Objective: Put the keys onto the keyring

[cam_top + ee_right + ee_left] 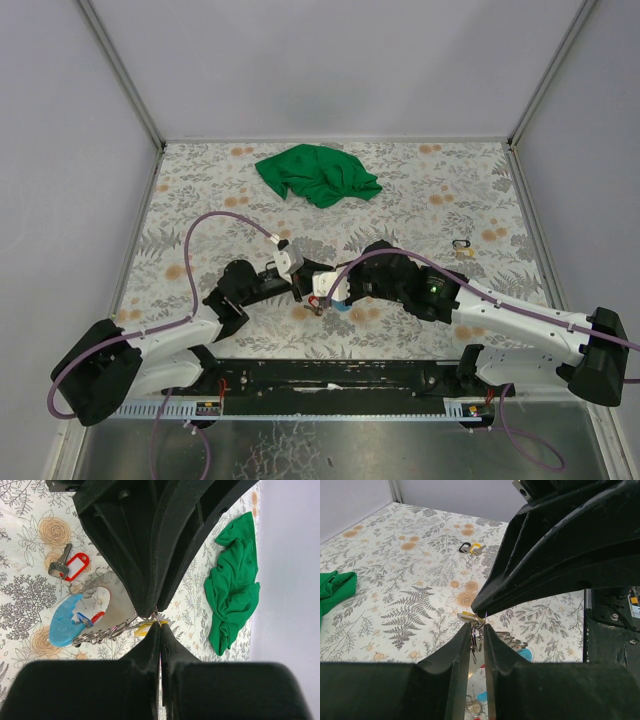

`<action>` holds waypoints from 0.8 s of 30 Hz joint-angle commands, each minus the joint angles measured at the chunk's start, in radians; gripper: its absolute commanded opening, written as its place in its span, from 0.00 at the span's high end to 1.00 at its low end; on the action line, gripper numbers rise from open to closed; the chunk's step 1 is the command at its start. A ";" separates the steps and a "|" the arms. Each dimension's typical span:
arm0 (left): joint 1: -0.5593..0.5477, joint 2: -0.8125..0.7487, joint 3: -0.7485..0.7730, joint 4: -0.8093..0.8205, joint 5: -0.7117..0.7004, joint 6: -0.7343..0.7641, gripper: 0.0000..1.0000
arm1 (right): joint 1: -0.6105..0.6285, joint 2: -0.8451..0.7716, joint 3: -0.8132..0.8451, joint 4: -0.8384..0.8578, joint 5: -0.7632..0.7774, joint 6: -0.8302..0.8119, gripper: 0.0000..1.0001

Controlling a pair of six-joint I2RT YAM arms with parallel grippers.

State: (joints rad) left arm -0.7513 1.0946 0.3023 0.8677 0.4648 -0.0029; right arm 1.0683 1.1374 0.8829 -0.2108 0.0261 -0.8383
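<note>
My two grippers meet tip to tip over the middle of the table. The left gripper is shut on thin metal rings of the keyring, beside a small yellow tag. The right gripper is shut on the same thin metal at its tips. The keyring's chain trails off toward the near side, by a light blue tag. A key with a red tag lies on the table, with small rings next to it. What the blue tag hangs from is unclear.
A crumpled green cloth lies at the back middle. A tiny dark-and-yellow item sits at the right of the flower-patterned table. Grey walls close in the sides and the back.
</note>
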 commanded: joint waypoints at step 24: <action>0.063 -0.020 -0.100 0.080 -0.119 -0.163 0.75 | -0.002 -0.042 0.027 0.082 0.055 -0.018 1.00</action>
State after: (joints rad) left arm -0.7105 1.0832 0.2211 0.9058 0.4229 -0.1097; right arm 1.0683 1.1343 0.8829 -0.2081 0.0628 -0.8425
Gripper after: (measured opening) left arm 0.244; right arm 0.010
